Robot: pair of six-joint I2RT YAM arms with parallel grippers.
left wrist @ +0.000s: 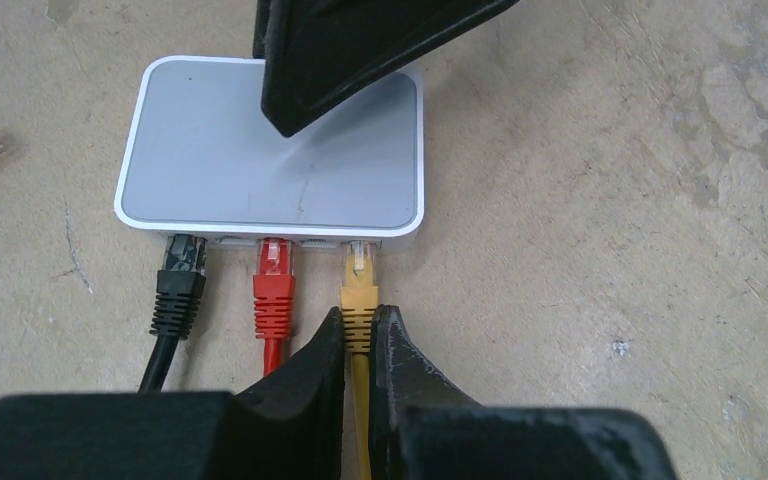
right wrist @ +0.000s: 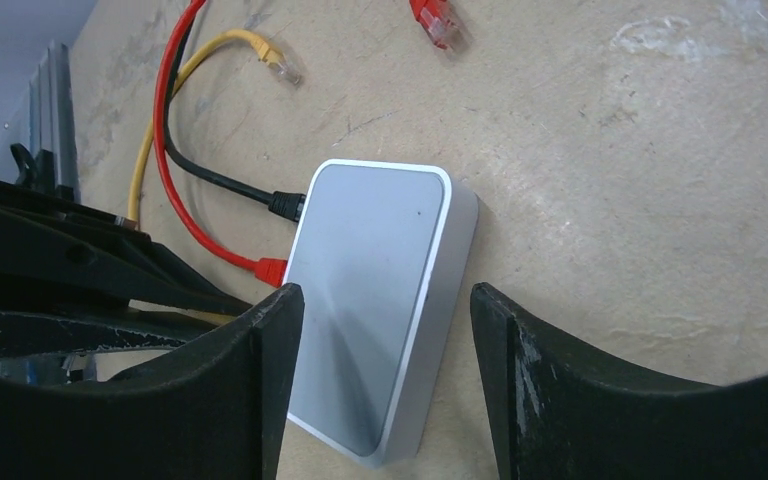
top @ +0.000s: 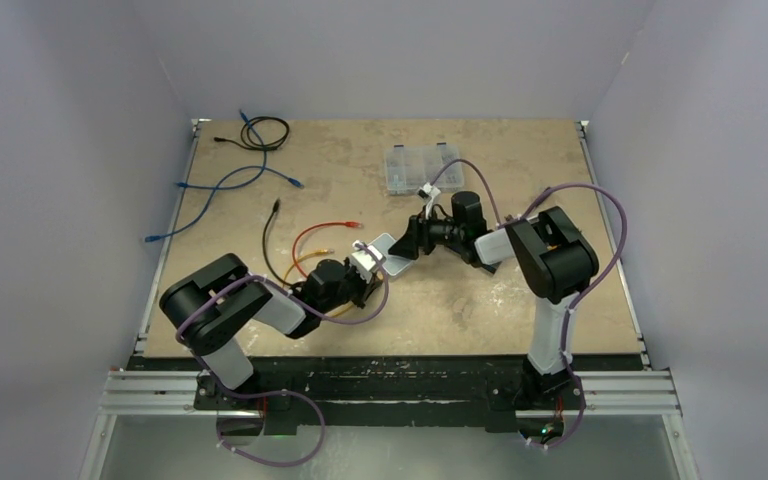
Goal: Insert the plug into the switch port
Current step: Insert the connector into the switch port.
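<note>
No text, brand, number or sign is readable anywhere, even on the switch (left wrist: 210, 140).

From above, the switch (top: 388, 252) lies mid-table (top: 460, 320), between the two arms. In the left wrist view three plugs sit in a row along its lower edge: left plug (left wrist: 180, 275), middle plug (left wrist: 274, 280), right plug (left wrist: 360, 280). The left gripper (left wrist: 360, 345), bottom centre, pinches the cable (left wrist: 359, 400) just below the right plug. The right gripper (right wrist: 385, 300) straddles the switch, a finger on either side. A parts box (top: 420, 168) lies upper centre and loose cables (top: 230, 185) upper left.
</note>
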